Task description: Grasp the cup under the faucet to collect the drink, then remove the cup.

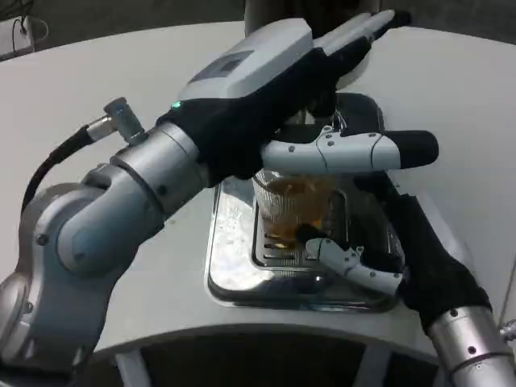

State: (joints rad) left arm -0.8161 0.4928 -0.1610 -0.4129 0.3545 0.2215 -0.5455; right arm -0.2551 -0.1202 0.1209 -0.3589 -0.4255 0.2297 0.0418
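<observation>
Cup (292,203): clear, ribbed pattern, holding an amber-brown drink. Tray (228,266) beneath the cup: polished silver metal with a slotted grille. Left hand (284,89), above the cup: white back, black palm, white fingers with black tips. Right hand (403,250), right of the cup: mostly black, with one white finger. Forearms: silver. Table (97,81) around the tray: white. Faucet behind the cup: apparently silver, largely hidden.

hands: 2 (left hand (274,89), right hand (403,250)) | cup (292,205): 1 | drip tray (234,278): 1 | table (451,97): 1
</observation>
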